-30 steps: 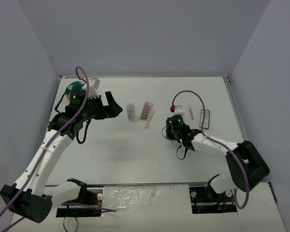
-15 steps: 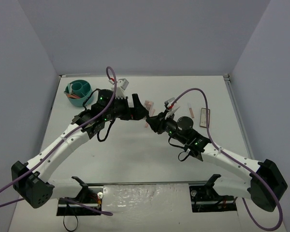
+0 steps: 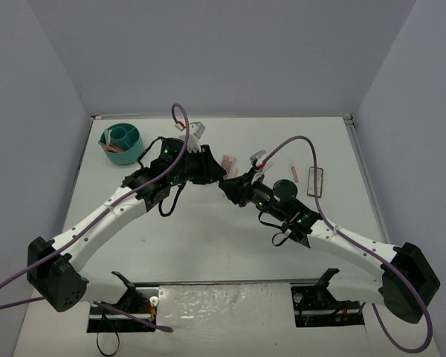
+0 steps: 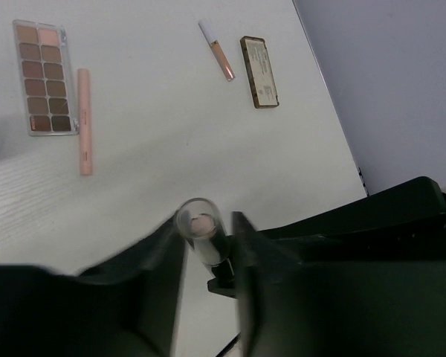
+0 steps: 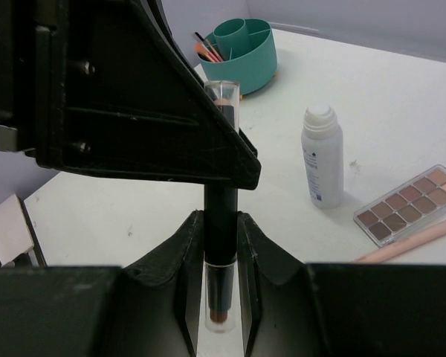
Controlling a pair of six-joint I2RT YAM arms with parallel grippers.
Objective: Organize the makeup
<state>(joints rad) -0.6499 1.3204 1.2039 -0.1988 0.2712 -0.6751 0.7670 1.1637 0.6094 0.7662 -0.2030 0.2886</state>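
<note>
A black stick with clear caps at both ends stands upright between the two grippers above the table's middle. My right gripper is shut on its lower half. My left gripper is closed round its upper clear cap, and its black finger fills the upper left of the right wrist view. In the top view the left gripper and right gripper meet and hide the stick. On the table lie the white bottle, the pinkish-brown palette, a pink stick and a dark-framed compact.
The round teal tub stands at the far left with several sticks in it. A thin gloss tube lies beside the compact. The palette lies just behind the meeting grippers. Walls close the table at the back and both sides.
My left arm has swung from the teal tub to the middle, and its jaws have closed round the stick's top. My right arm has carried the stick left and up to meet it.
</note>
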